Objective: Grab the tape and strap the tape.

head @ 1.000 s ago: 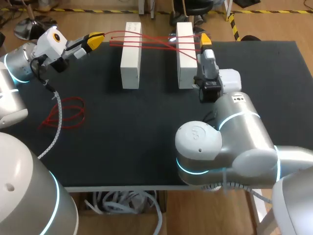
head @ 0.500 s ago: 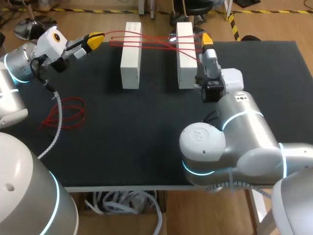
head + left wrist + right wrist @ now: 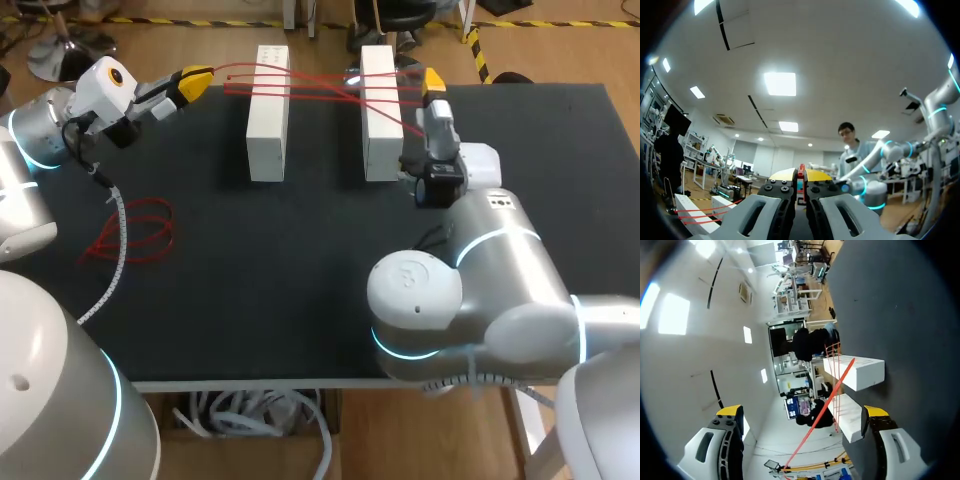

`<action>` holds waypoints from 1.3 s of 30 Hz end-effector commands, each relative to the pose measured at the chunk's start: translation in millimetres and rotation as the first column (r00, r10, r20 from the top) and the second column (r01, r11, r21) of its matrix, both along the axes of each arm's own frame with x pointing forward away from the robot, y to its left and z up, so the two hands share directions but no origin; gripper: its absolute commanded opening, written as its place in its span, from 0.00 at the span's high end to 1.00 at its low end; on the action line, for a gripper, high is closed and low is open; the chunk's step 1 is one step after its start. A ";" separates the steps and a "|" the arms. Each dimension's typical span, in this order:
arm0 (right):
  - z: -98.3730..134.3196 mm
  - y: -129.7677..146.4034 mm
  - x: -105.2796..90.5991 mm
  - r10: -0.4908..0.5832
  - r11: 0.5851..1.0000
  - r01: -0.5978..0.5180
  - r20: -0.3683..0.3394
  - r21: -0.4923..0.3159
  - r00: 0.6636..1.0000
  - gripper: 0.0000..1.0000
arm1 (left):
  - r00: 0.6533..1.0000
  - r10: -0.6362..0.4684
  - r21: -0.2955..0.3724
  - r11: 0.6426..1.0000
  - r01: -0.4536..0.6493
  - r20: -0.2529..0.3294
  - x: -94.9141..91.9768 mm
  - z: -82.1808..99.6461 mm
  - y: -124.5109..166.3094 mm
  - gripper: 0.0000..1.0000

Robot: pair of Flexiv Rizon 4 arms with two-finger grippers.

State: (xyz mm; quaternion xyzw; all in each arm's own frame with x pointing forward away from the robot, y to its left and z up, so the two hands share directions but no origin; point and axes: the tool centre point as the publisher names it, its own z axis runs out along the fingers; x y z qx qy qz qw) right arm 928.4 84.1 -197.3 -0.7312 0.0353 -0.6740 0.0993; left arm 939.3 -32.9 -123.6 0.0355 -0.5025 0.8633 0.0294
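Pinching the tape (image 3: pixel 322 86), the left gripper (image 3: pixel 196 77) is hovering left of the blocks (image 3: pixel 268 110). The right gripper (image 3: pixel 801 414) is gaping empty, right of them.

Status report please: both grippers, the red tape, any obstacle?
Left gripper shut on thin red tape, strung across two white rectangular blocks. Right gripper open, tape between its fingers. Loose red coil lies aside, no obstruction.

Black matte table (image 3: pixel 300 300): white rectangular block (image 3: pixel 268 112) upper centre-left, second white block (image 3: pixel 379 110) right of it (parallel, apart); loose coil of red tape (image 3: pixel 135 232) lying mid-left.
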 end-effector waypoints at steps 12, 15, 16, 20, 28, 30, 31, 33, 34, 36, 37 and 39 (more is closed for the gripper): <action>21.8 7.2 9.2 -0.101 0.992 0.097 0.043 0.080 0.994 0.00 | 1.000 0.003 0.000 1.000 -0.003 0.000 -1.0 0.0 -0.5 1.00; 26.8 6.6 10.6 -0.115 0.989 0.111 0.046 0.095 0.992 0.00 | 1.000 0.003 0.000 1.000 -0.003 0.000 -1.0 0.0 -0.5 1.00; 28.4 6.5 10.6 -0.119 0.989 0.114 0.048 0.098 0.992 0.00 | 1.000 0.003 0.000 1.000 -0.003 0.000 -1.0 0.0 -0.5 1.00; 35.8 5.3 7.6 -0.135 0.984 0.129 0.043 0.123 0.990 0.00 | 1.000 0.003 0.000 1.000 -0.003 0.000 -1.0 0.0 -0.5 1.00; 46.3 0.0 5.6 -0.174 0.974 0.164 0.054 0.155 0.983 0.00 | 1.000 0.003 0.000 1.000 -0.003 0.000 -1.0 0.0 -0.5 1.00; 47.7 -2.1 6.8 -0.184 0.972 0.173 0.057 0.156 0.981 0.00 | 1.000 0.003 0.000 1.000 -0.003 0.000 -1.0 0.0 -0.5 1.00; 48.3 -3.6 7.7 -0.191 0.971 0.180 0.058 0.160 0.980 0.00 | 1.000 0.003 0.000 1.000 -0.003 0.000 -1.0 0.0 -0.5 1.00; 49.2 -5.8 9.0 -0.202 0.968 0.190 0.057 0.166 0.978 0.00 | 1.000 0.003 0.000 1.000 -0.003 0.000 -1.0 0.0 -0.5 1.00; 49.6 -6.9 9.5 -0.207 0.966 0.195 0.057 0.168 0.977 0.00 | 1.000 0.003 0.000 1.000 -0.003 0.000 -1.0 0.0 -0.5 1.00; 50.1 -8.9 10.9 -0.213 0.965 0.201 0.057 0.169 0.975 0.00 | 1.000 0.003 0.000 1.000 -0.003 0.000 -1.0 0.0 -0.5 1.00; 50.5 -9.5 11.0 -0.215 0.964 0.203 0.057 0.170 0.975 0.00 | 1.000 0.003 0.000 1.000 -0.003 0.000 -1.0 0.0 -0.5 1.00; 51.3 -10.8 10.4 -0.222 0.962 0.210 0.055 0.173 0.973 0.00 | 1.000 0.003 0.000 1.000 -0.003 0.000 -1.0 0.0 -0.5 1.00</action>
